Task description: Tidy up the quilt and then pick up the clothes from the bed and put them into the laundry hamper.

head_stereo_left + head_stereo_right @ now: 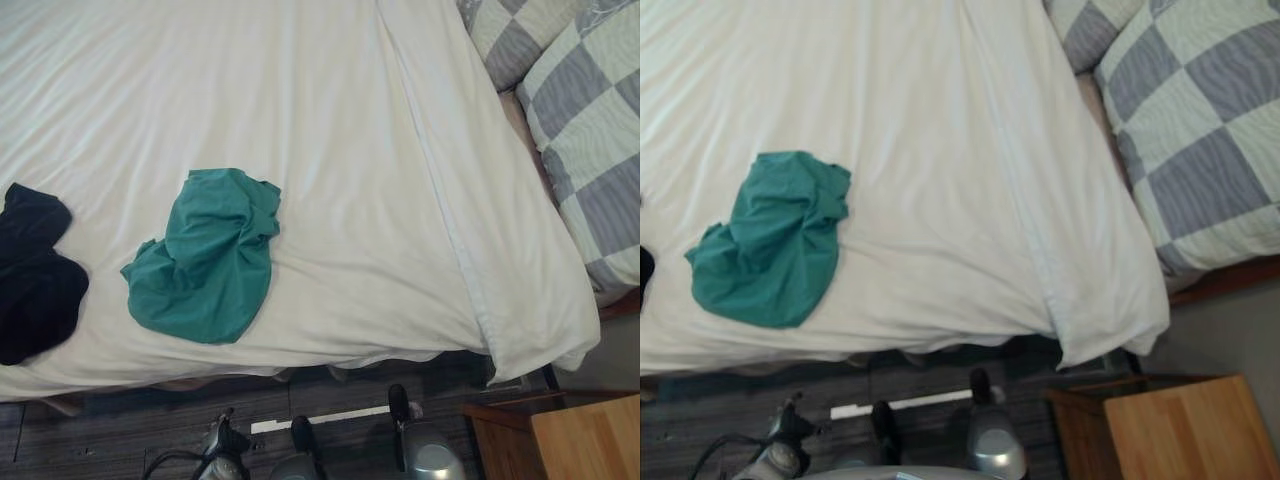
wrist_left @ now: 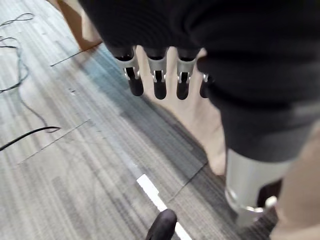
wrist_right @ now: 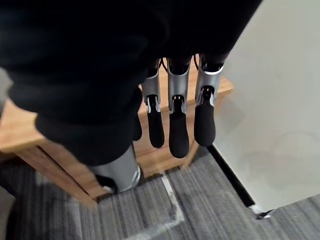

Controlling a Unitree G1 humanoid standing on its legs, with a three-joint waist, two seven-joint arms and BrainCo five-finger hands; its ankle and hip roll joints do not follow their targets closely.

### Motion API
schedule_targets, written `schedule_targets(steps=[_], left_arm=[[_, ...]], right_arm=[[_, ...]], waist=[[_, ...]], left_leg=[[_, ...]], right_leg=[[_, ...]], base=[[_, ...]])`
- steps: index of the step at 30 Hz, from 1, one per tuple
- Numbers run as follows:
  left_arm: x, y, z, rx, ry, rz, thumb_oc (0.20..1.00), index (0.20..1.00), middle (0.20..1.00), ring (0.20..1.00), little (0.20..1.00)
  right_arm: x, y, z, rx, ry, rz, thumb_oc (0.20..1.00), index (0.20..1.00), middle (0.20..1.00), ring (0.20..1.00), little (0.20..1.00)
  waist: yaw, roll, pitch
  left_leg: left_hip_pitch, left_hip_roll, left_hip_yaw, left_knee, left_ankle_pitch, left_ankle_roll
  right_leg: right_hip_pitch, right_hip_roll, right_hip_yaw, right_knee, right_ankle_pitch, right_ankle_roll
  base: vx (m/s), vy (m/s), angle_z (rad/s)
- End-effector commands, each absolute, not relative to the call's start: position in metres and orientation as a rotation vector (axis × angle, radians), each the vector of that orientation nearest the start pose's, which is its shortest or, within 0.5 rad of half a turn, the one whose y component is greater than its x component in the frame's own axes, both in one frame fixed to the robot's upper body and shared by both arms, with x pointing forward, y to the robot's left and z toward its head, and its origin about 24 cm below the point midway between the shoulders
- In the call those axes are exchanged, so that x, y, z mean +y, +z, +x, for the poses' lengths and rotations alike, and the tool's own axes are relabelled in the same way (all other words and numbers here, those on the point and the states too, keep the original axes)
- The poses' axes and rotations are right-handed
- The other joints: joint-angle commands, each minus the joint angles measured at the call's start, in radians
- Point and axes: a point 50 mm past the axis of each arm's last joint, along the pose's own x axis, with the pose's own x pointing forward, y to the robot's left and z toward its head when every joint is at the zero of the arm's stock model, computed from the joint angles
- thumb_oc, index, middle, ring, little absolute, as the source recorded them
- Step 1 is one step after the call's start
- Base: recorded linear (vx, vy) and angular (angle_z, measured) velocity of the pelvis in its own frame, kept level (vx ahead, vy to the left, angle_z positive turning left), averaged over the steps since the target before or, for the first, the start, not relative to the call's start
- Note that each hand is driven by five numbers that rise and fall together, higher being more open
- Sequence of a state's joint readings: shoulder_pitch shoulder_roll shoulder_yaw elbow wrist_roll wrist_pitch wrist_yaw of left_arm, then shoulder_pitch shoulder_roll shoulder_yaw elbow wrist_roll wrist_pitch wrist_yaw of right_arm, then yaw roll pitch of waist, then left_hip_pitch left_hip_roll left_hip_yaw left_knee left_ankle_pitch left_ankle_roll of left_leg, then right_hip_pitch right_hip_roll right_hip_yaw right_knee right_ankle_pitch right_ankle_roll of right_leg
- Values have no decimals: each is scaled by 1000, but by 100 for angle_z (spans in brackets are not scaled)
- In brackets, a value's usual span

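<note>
A white quilt (image 1: pixel 300 120) lies spread flat over the bed, its folded edge running down toward the near right corner. A crumpled green garment (image 1: pixel 205 258) rests on it near the front edge. A black garment (image 1: pixel 35 275) lies at the far left of the bed. My left hand (image 2: pixel 157 75) hangs over the grey floor in the left wrist view, fingers straight and holding nothing. My right hand (image 3: pixel 175 115) hangs beside a wooden nightstand, fingers straight and empty.
Grey-and-white checked pillows (image 1: pixel 590 130) lie at the right end of the bed. A wooden nightstand (image 1: pixel 1170 425) stands at the lower right by a pale wall (image 3: pixel 280 100). Grey carpet floor (image 2: pixel 75 165) runs along the bed's near side.
</note>
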State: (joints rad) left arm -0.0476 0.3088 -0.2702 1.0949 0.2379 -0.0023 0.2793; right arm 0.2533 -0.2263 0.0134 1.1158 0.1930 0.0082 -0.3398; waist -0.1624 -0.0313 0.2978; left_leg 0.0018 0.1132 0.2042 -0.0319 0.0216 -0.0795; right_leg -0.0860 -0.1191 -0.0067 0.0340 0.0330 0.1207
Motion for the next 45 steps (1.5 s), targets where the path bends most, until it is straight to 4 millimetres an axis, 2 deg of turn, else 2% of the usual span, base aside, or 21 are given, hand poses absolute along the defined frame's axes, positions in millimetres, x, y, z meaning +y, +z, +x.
schedule_targets(steps=[1,5,7,10,13,14,16,17,18,21,23,26,27,28,29,31,34,35,37,41,45], left_arm=[[251,-129,155,904,72,754,1000,1000,1000,1000,1000],[252,-133,149,932,100,734,1000,1000,1000,1000,1000],[260,-136,137,985,165,714,1000,1000,1000,1000,1000],[267,-139,126,1033,179,740,1000,1000,1000,1000,1000],[274,-131,141,1001,156,823,1000,1000,1000,1000,1000],[287,-128,141,1016,122,920,1000,1000,1000,1000,1000],[287,-127,141,1010,102,927,1000,1000,1000,1000,1000],[286,-125,147,984,75,925,1000,1000,1000,1000,1000],[286,-125,147,985,75,924,1000,1000,1000,1000,1000],[282,-127,145,993,-15,967,1000,1000,1000,1000,1000],[281,-126,149,985,-36,981,1000,1000,1000,1000,1000],[261,-125,161,902,-74,937,1000,1000,1000,1000,1000],[261,-125,162,902,-73,937,1000,1000,1000,1000,1000],[246,-123,173,841,-91,896,1000,1000,1000,1000,1000],[239,-121,181,808,-89,878,1000,1000,1000,1000,1000],[233,-119,187,779,-81,858,1000,1000,1000,1000,1000],[217,-117,194,725,-121,843,1000,1000,1000,1000,1000],[213,-117,196,720,-134,846,1000,1000,1000,1000,1000],[209,-116,200,698,-156,864,1000,1000,1000,1000,1000],[197,-117,202,673,-217,880,1000,1000,1000,1000,1000],[202,-108,215,649,-225,910,1000,1000,1000,1000,1000]], right_arm=[[-277,-140,91,1072,-434,-401,1000,1000,1000,1000,1000],[-274,-131,120,978,-368,-444,1000,1000,1000,1000,1000],[-268,-126,131,918,-274,-499,1000,1000,1000,1000,1000],[-267,-129,123,941,-234,-526,1000,1000,1000,1000,1000],[-264,-132,123,966,-209,-546,1000,1000,1000,1000,1000],[-249,-130,143,916,-152,-548,1000,1000,1000,1000,1000],[-241,-129,150,896,-110,-545,1000,1000,1000,1000,1000],[-230,-126,157,844,-55,-539,1000,1000,1000,1000,1000],[-230,-126,157,845,-54,-539,1000,1000,1000,1000,1000],[-219,-121,166,786,-15,-515,1000,1000,1000,1000,1000],[-208,-119,171,749,24,-513,1000,1000,1000,1000,1000],[-200,-110,183,683,89,-529,1000,1000,1000,1000,1000],[-200,-110,184,683,89,-529,1000,1000,1000,1000,1000],[-197,-106,194,657,134,-586,1000,1000,1000,1000,1000],[-197,-105,199,651,143,-618,1000,1000,1000,1000,1000],[-195,-104,204,645,159,-649,1000,1000,1000,1000,1000],[-191,-103,211,634,194,-706,1000,1000,1000,1000,1000],[-187,-103,214,635,208,-714,1000,1000,1000,1000,1000],[-191,-106,212,654,208,-736,1000,1000,1000,1000,1000],[-204,-113,199,722,142,-679,1000,1000,1000,1000,1000],[-201,-126,183,819,92,-612,1000,1000,1000,1000,1000]], waist=[[31,-23,37],[44,-36,27],[62,-26,-14],[65,9,-64],[71,-26,-62],[97,-32,-39],[102,-34,-39],[100,-41,-38],[98,-42,-38],[82,-37,-41],[79,-39,-42],[64,-47,-45],[62,-48,-49],[86,-51,-22],[99,-57,-8],[101,-65,-8],[102,-36,-27],[106,-14,-55],[120,3,-69],[98,34,-96],[80,-22,-96]], left_leg=[[-114,8,-35,236,-81,-60],[-113,145,-73,262,-61,-106],[-55,313,-97,114,52,-144],[-16,387,-48,22,92,-182],[-34,338,-47,55,48,-182],[-39,306,-13,91,10,-182],[-33,286,20,84,7,-178],[-35,240,41,67,7,-145],[-34,240,40,65,9,-145],[-5,133,71,23,10,-81],[18,79,83,23,-12,-57],[-7,-24,74,225,-98,-47],[-15,-25,73,228,-94,-47],[-127,-21,54,481,-1,-143],[-165,-30,29,580,11,-176],[-195,-35,0,612,7,-175],[-167,67,-21,472,-51,-131],[-109,132,-62,221,-38,-107],[-69,193,-140,63,24,-122],[-12,224,-182,-22,29,-147],[34,152,-117,-39,-9,-125]], right_leg=[[-54,-89,3,43,-28,77],[-53,-147,22,31,-15,99],[-63,-227,11,10,12,141],[-64,-301,-37,-3,57,141],[-63,-361,-54,-11,188,141],[-100,-409,-162,34,258,141],[-97,-394,-211,68,218,141],[-79,-290,-210,118,138,141],[-81,-291,-210,122,135,141],[-74,-72,-243,186,-32,101],[-84,1,-295,203,-67,69],[8,45,-218,79,-95,-3],[4,44,-220,74,-89,-4],[54,34,-192,11,-86,-37],[71,21,-190,-14,-80,-42],[81,2,-193,-45,-64,-33],[98,-29,-168,-82,-60,14],[84,-44,-132,-77,-60,44],[80,-68,-90,-79,-70,70],[91,-96,-61,-68,-70,107],[38,-152,-23,-25,40,141]], base=[[-197,228,22],[-98,309,18],[-54,573,15],[-19,631,60],[-19,418,57],[-82,312,34],[-64,512,-15],[-12,511,-44],[65,549,-28],[79,501,25],[117,361,61],[200,271,4],[41,148,17],[28,162,15],[29,163,-17],[53,189,-13],[134,377,-10],[181,497,-27],[173,527,-61],[149,427,-77],[35,334,-26]])
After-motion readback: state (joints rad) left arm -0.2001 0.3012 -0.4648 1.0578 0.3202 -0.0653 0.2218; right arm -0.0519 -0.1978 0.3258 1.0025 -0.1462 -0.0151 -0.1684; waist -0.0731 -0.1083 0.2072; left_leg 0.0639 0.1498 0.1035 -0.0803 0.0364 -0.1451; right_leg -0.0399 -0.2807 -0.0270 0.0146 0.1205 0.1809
